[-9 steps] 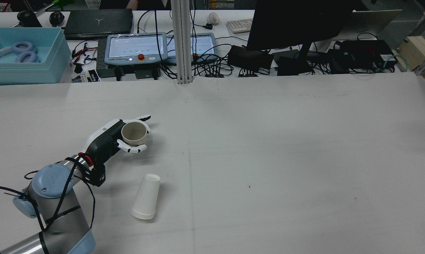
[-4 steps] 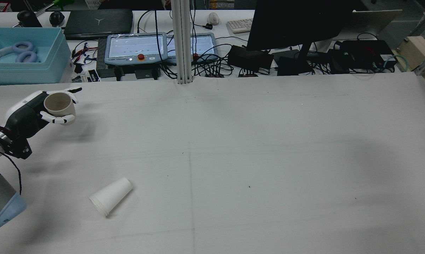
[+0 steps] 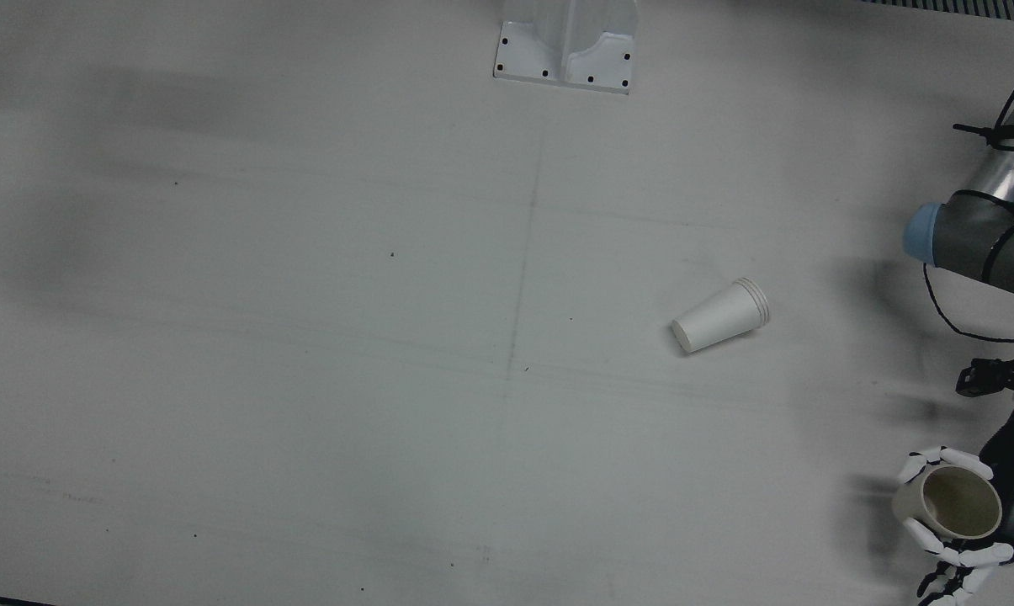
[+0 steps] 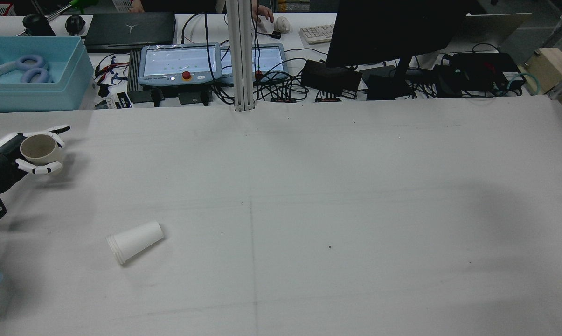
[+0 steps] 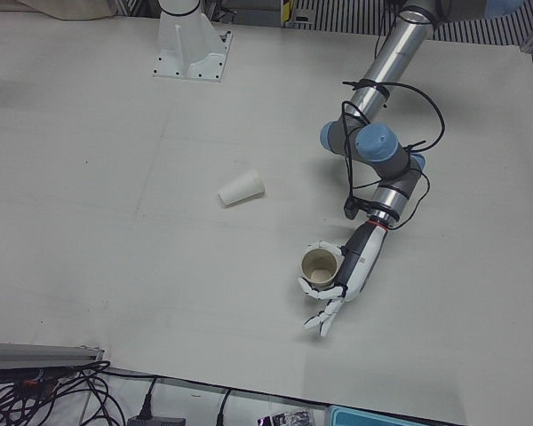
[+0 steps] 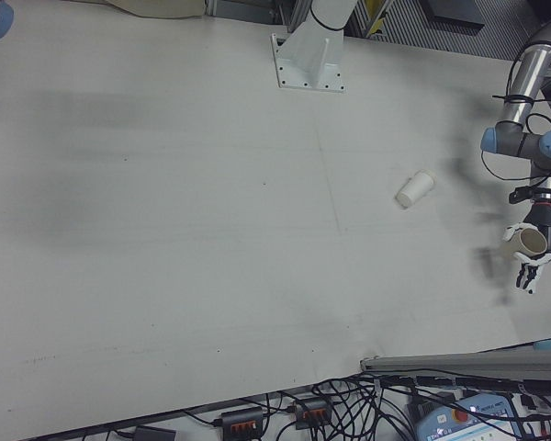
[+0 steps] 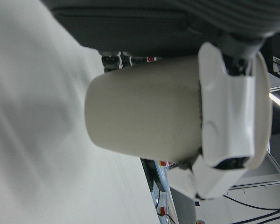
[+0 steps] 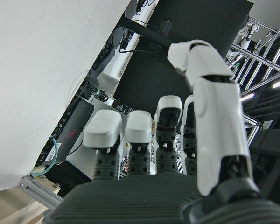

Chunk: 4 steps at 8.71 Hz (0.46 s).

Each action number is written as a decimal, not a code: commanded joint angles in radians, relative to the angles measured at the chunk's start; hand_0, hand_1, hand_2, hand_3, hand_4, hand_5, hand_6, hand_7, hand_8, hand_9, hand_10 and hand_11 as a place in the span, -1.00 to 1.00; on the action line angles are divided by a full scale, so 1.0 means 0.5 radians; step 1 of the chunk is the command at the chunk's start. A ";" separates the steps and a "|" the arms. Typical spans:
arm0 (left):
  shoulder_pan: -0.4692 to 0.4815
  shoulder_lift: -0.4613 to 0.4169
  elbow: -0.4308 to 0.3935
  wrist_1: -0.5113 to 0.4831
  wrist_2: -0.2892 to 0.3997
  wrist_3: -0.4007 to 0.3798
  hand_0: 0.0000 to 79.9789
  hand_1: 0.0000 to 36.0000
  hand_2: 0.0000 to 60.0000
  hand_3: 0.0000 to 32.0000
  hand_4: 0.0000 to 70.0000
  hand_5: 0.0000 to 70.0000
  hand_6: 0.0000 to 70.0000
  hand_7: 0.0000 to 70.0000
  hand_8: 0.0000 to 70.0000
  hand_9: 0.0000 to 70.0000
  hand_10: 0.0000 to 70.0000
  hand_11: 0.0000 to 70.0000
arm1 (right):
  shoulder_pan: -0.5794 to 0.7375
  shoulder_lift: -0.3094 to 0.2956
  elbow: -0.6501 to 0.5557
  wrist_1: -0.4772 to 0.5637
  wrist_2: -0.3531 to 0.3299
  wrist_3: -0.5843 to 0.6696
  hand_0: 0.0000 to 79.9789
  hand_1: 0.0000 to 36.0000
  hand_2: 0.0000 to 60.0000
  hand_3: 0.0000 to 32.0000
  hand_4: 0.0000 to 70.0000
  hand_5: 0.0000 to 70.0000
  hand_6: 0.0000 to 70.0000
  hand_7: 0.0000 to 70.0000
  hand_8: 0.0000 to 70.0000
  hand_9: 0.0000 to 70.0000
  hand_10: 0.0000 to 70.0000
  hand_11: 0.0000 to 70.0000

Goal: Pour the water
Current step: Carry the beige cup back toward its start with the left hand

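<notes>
The beige cup [image 3: 948,503] sits upright in the left hand [image 3: 974,522], fingers wrapped round it, at the table's [image 3: 305,379] right near corner in the front view; a white cup [image 3: 719,316] lies tipped well apart, bare table all around.

Rear view: cup [image 4: 38,148] and hand [image 4: 15,161] at the left edge.

Right hand view: the right hand [image 8: 168,154] is empty, fingers spread.

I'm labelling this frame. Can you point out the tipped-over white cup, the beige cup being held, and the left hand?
white cup [image 3: 719,317]: front view, on its side wall.
beige cup [image 5: 319,265]: left-front view, on its open mouth.
left hand [image 4: 3,161]: rear view, on its dark palm.
</notes>
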<state>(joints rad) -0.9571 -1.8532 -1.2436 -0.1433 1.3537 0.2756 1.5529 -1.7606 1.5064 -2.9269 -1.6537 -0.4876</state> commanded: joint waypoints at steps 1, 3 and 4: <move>-0.058 0.141 0.103 -0.201 -0.001 0.059 0.54 -0.26 -1.00 -1.00 0.90 1.00 -0.67 -0.61 -0.87 -0.93 -0.88 -0.80 | -0.001 0.002 0.000 -0.003 0.000 -0.004 0.94 0.43 -0.05 -1.00 0.01 0.45 0.83 0.54 0.90 1.00 1.00 1.00; -0.055 0.141 0.113 -0.216 -0.001 0.111 0.46 -0.62 -1.00 -1.00 0.46 -0.30 -0.77 -0.73 -0.90 -0.99 -0.95 -0.91 | -0.001 0.002 0.000 -0.003 0.000 -0.004 0.95 0.43 -0.04 -1.00 0.03 0.46 0.85 0.55 0.91 1.00 1.00 1.00; -0.046 0.141 0.113 -0.220 -0.001 0.130 0.44 -0.66 -1.00 -1.00 0.33 -0.78 -0.81 -0.78 -0.91 -1.00 -0.98 -0.94 | 0.002 0.002 0.003 -0.003 0.000 0.000 0.96 0.44 -0.03 -1.00 0.04 0.46 0.85 0.56 0.91 1.00 1.00 1.00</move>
<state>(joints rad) -0.9829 -1.7865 -1.1912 -0.2421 1.3530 0.3133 1.5524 -1.7596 1.5063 -2.9281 -1.6536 -0.4893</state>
